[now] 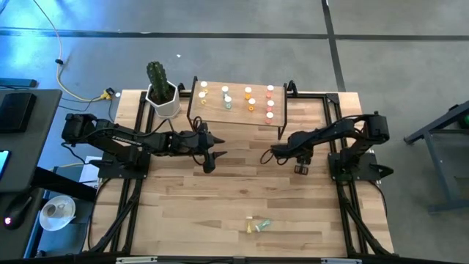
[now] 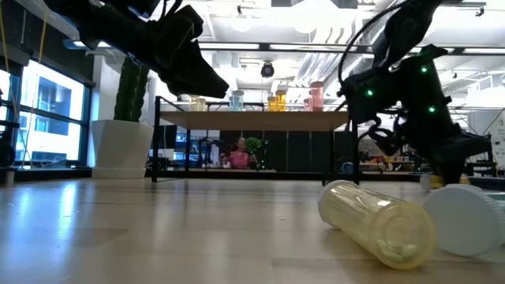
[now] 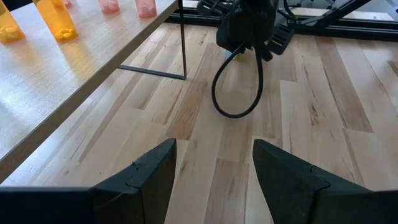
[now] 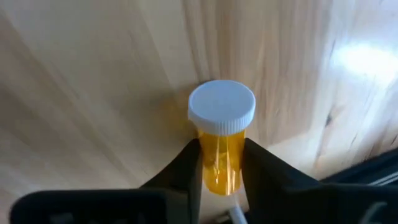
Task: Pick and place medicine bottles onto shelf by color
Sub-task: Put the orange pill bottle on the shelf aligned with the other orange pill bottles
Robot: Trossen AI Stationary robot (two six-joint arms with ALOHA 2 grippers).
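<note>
High view: shelf (image 1: pixel 238 110) at twelve o'clock on the desk (image 1: pixel 220 198), bottles standing on it; two bottles (image 1: pixel 258 225) lie at six o'clock.
Left wrist view: left hand (image 3: pixel 214 171) spread wide, empty, above bare desk.
Right wrist view: right hand (image 4: pixel 221 162) clamped on an orange bottle (image 4: pixel 221 140), white-capped.

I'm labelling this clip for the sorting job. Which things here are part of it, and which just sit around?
Part of the job:
orange bottle gripped by right gripper
shelf with sorted bottles
two bottles lying near the table's front edge
left gripper, open, empty

Just lying about:
cactus pot
</note>
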